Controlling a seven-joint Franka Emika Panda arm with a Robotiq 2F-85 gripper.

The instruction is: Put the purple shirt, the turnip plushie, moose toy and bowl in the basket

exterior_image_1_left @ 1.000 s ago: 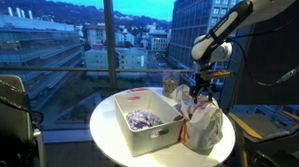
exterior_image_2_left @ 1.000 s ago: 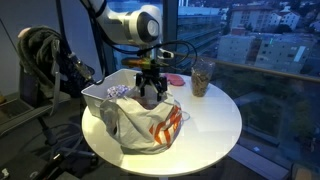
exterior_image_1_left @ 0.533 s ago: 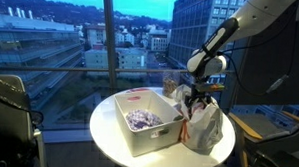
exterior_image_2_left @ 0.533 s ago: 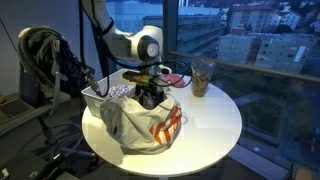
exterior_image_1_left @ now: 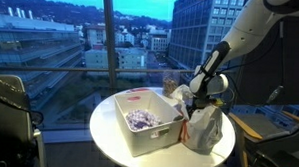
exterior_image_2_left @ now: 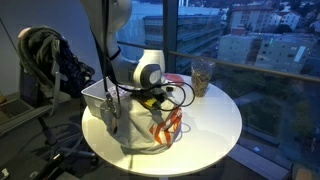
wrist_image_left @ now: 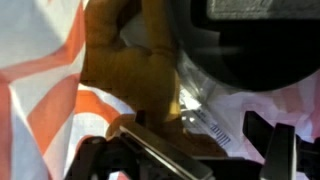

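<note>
No word, brand or number can be read in any of the views. In the wrist view a small barcode (wrist_image_left: 222,130) stands on a shiny clear wrapping just beside the moose toy (wrist_image_left: 125,60), but its bars and any digits under it are too blurred to read. The white bag (exterior_image_1_left: 206,129) (exterior_image_2_left: 150,128), which lies near the edge of the table (exterior_image_1_left: 103,122) in both exterior views, carries orange-red marks, and I cannot tell if they are letters or only a pattern.

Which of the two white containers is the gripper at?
The crinkly orange-printed bag, with the gripper at its top; the rigid basket beside it holds purple cloth.
</note>
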